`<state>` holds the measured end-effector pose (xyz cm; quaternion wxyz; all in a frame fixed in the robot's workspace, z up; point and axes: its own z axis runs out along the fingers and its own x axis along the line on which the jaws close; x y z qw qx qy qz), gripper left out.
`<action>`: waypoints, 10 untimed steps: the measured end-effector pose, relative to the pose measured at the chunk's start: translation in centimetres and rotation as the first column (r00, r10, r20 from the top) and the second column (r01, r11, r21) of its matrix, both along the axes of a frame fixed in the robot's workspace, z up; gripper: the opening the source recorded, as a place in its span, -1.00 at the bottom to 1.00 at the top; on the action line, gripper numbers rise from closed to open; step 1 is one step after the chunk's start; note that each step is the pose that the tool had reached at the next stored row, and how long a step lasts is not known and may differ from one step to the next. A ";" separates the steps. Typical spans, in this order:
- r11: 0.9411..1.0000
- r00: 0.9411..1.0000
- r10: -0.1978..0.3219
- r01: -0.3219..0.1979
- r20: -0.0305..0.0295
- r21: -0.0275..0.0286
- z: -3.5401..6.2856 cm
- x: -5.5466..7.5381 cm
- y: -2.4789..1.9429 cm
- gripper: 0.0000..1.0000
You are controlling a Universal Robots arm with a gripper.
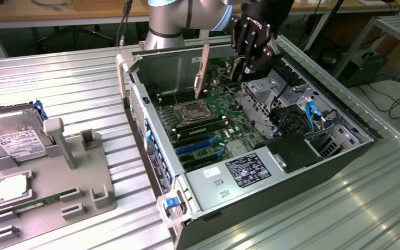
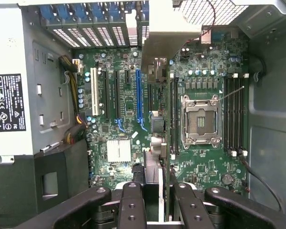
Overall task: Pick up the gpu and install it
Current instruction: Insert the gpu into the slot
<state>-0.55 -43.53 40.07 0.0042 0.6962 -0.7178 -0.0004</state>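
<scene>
Fingers (image 2: 132,202) of the end effector (image 2: 157,202) are drawn in narrow on the gpu (image 2: 162,38), gripping the card between them by one end. Seen from the wrist, the card stands on edge and reaches away from the fingers over the motherboard (image 2: 114,100). Its brownish face is turned away from the CPU socket (image 2: 200,121), and its line runs between that socket and the long blue slot (image 2: 139,95). In the exterior view it shows as a thin brown strip, upright inside the open computer case (image 1: 339,148), on the exterior view's left of the black end effector. Whether its lower edge touches the board cannot be told. The power supply (image 1: 245,172), with its dark label, fills the near end of the case. On the ribbed metal table (image 1: 68,83), well apart from the case on the exterior view's left, a grey holder (image 1: 82,177) carries a hard drive (image 1: 16,138) and a slim green memory stick (image 1: 29,207).
</scene>
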 end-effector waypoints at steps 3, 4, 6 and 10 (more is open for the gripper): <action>1.000 1.000 0.000 0.000 0.000 0.000 -0.16 0.0 0.00 -0.44; 1.000 1.000 0.000 0.000 0.000 0.000 -0.20 0.0 0.00 -0.44; 1.000 1.000 0.000 0.000 0.000 0.000 -0.23 0.0 0.00 -0.44; 1.000 1.000 0.000 0.000 0.000 0.000 -0.32 0.0 0.00 -0.44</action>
